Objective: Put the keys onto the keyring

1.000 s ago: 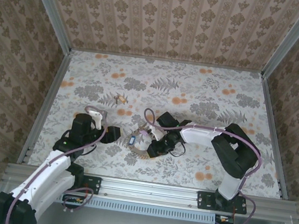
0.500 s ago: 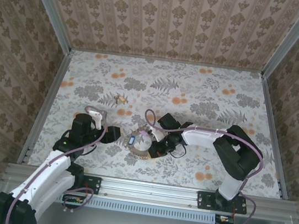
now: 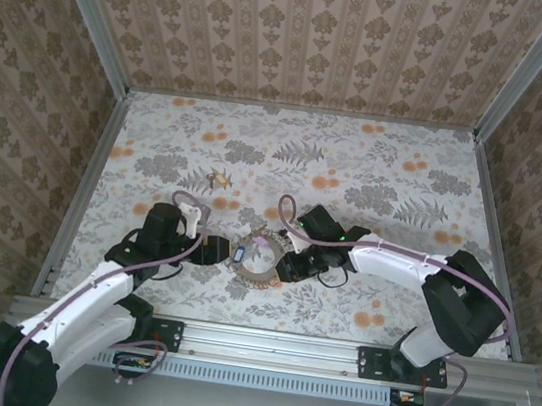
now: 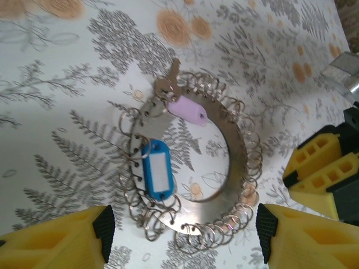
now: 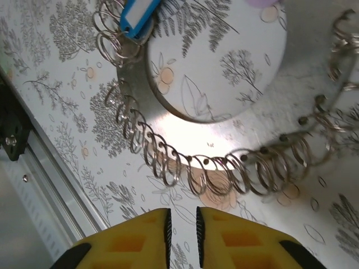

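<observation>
A flat keyring [image 4: 234, 147] of bright, brushed metal, fringed with thin glossy wire loops, lies on a matt, flower-printed tabletop [image 4: 67, 67]. On it, a blue key [image 4: 156, 176] and a lilac key [image 4: 188, 110] have smooth plastic heads. Just beside it, the right claw [image 5: 183, 227] has matt yellow plastic fingers [image 5: 238, 242].

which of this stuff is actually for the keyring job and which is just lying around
For the job: keyring, blue key, lilac key, gold key lying apart from the ring.
Just there: floral table cover, patterned walls, metal rail.
</observation>
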